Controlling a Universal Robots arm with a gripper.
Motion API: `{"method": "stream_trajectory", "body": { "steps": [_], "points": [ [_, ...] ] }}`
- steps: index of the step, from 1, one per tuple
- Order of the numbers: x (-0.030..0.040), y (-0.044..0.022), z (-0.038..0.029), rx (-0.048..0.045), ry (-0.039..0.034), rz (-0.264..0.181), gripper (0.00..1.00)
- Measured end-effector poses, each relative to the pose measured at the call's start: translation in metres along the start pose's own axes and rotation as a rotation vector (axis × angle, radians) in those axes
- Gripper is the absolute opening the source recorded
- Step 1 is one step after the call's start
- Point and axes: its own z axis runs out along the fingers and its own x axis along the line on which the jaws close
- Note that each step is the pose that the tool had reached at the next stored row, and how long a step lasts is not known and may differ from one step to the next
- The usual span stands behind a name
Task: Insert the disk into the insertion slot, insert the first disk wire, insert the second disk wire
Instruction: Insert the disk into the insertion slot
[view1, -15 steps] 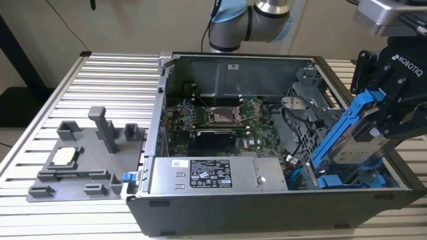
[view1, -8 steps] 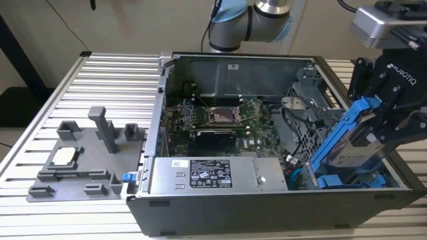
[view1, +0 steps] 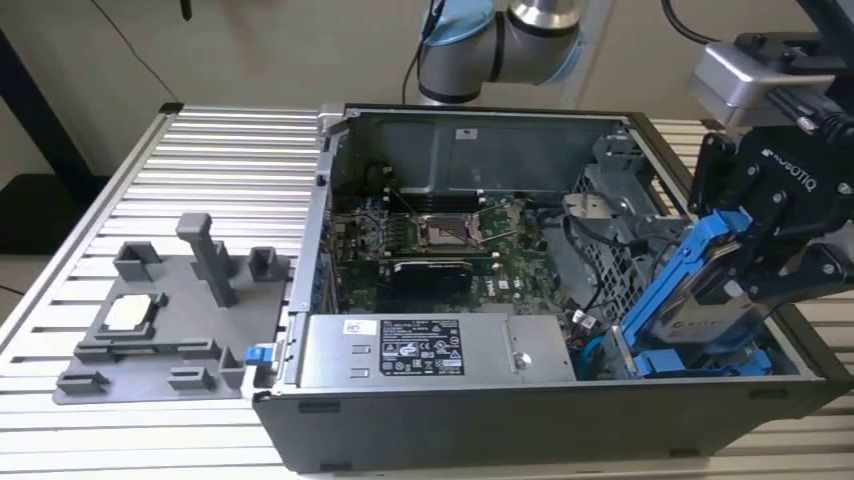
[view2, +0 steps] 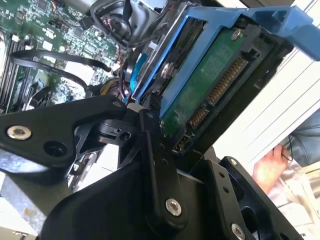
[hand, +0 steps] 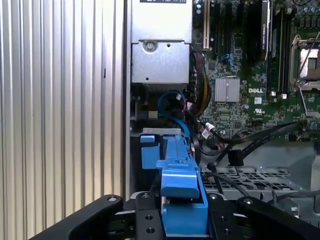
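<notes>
Disk (view1: 703, 308), in its blue carrier, is gripped by the pincer (view1: 754, 270), which is closed onto the carrier's sides. In the exterior view, disk is tilted at 4 o'clock of the open computer case (view1: 454, 440). Lower end is inside the case, just above the blue drive bay (view1: 694, 362). Seating cannot be told.
</notes>
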Motion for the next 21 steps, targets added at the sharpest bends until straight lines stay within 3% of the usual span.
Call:
{"method": "stream_trajectory", "body": {
  "steps": [11, 21],
  "points": [
    [-0.0001, -0.0005, 0.0193, 0.0002, 0.0004, -0.007, 0.33],
    [-0.0001, -0.0005, 0.0197, 0.0035, -0.0008, -0.007, 0.33]
  ]
}}
